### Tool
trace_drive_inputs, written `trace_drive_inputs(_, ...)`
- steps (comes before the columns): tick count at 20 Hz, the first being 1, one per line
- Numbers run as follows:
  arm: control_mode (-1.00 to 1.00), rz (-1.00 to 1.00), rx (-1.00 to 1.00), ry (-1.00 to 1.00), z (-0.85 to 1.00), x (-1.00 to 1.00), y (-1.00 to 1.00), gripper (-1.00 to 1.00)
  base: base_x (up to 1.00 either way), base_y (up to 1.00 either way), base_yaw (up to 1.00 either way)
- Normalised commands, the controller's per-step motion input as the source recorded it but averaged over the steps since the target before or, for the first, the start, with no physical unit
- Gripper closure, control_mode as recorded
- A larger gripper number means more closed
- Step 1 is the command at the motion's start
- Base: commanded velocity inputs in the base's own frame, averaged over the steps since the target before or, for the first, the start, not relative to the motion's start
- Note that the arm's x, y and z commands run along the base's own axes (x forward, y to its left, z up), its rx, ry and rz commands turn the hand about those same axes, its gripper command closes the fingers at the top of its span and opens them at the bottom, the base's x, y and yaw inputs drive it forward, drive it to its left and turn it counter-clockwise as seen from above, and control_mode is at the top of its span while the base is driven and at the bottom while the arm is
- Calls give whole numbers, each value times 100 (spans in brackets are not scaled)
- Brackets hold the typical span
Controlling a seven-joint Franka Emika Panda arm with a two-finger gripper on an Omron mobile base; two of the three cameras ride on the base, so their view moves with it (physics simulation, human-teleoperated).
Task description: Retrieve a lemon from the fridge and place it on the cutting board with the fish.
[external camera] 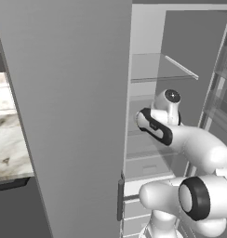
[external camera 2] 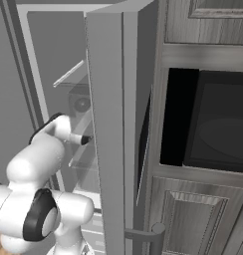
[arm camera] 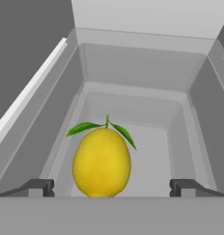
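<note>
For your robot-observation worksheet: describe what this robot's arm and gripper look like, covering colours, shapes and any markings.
The arm is glossy white, built of rounded, bulbous tube sections joined by dark black rings, with round grey end caps at the joints. No cables or lettering are visible. The gripper shows as two small dark grey, blocky finger tips.

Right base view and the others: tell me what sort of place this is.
A rendered kitchen, most likely. The arm reaches into an open grey fridge with glass shelves; a lemon sits inside, ahead of the open gripper. Beside the fridge stand dark panelled cabinets around a built-in oven-like appliance.
</note>
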Motion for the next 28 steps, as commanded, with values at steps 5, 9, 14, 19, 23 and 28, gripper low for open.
trace_drive_inputs(5, -100, 0, 0, 0, 0, 22, 0, -100, 0, 0, 0)
trace_drive_inputs(9, -100, 0, 0, 0, 0, 14, 0, -100, 0, 0, 0)
trace_drive_inputs(14, -100, 0, 0, 0, -4, 0, 4, -100, 0, 0, 0)
trace_drive_inputs(19, -100, 0, 0, 0, -2, 0, 6, -100, 0, 0, 0)
trace_drive_inputs(23, -100, 0, 0, 0, 0, 0, 9, -100, 0, 0, 0)
trace_drive_inputs(28, -100, 0, 0, 0, 0, 6, 0, -100, 0, 0, 0)
